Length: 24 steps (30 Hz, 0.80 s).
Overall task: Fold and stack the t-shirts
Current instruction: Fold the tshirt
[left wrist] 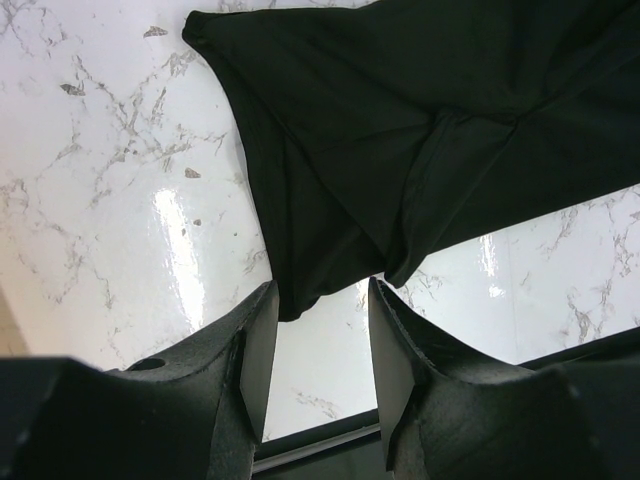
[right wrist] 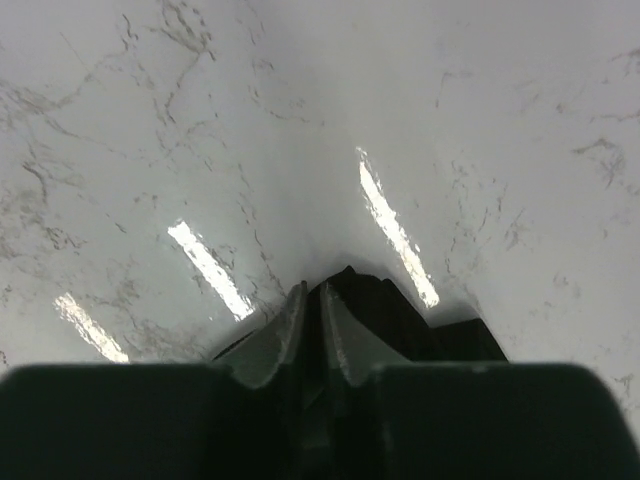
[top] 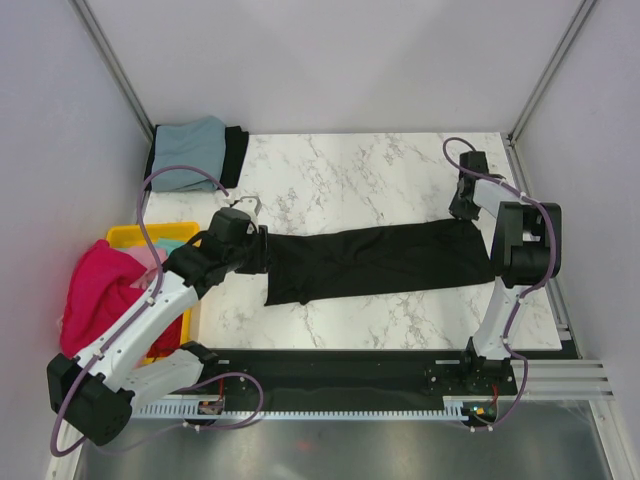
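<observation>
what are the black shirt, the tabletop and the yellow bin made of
The black t-shirt is soft, matte, knit-looking cloth, probably cotton-type: it creases and folds limply. The tabletop is white with grey veins and glossy, mirroring the lights: marble or a marble-print laminate, cannot tell which. The yellow bin looks like moulded plastic, with an even bright colour and a stiff, straight rim.

A white marble-patterned desk [top: 370, 190] spreads before me, with a yellow plastic bin [top: 128, 236] at its left edge.
</observation>
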Each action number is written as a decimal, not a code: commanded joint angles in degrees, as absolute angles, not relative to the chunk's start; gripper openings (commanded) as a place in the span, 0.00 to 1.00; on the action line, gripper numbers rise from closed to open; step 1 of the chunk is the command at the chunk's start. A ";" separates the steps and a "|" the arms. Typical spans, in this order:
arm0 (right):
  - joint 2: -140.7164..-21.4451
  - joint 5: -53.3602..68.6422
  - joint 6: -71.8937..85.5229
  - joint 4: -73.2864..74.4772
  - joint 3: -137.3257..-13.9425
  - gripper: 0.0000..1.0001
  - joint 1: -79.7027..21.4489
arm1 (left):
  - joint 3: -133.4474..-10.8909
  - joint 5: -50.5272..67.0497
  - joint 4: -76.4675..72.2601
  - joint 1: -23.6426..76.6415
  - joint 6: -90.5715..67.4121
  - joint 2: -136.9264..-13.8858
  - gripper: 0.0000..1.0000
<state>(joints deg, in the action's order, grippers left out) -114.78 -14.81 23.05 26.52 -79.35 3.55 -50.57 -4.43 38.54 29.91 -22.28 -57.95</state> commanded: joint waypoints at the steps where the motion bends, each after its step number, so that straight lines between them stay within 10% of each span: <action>1: -111.27 -14.59 23.47 25.05 -76.73 0.12 3.08 | -50.27 -5.54 38.58 29.71 -19.86 -57.04 0.49; 3: -111.62 -14.50 23.47 25.05 -77.08 0.00 3.08 | -50.27 -5.45 38.58 29.71 -19.86 -56.87 0.48; 24: -92.91 -12.39 21.53 32.43 -74.11 0.00 2.55 | -50.19 -5.71 38.50 29.79 -19.95 -56.95 0.47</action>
<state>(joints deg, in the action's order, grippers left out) -95.29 -12.60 22.35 29.19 -77.25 2.72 -50.54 -4.62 38.70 29.91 -22.09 -57.95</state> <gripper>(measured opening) 0.010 0.474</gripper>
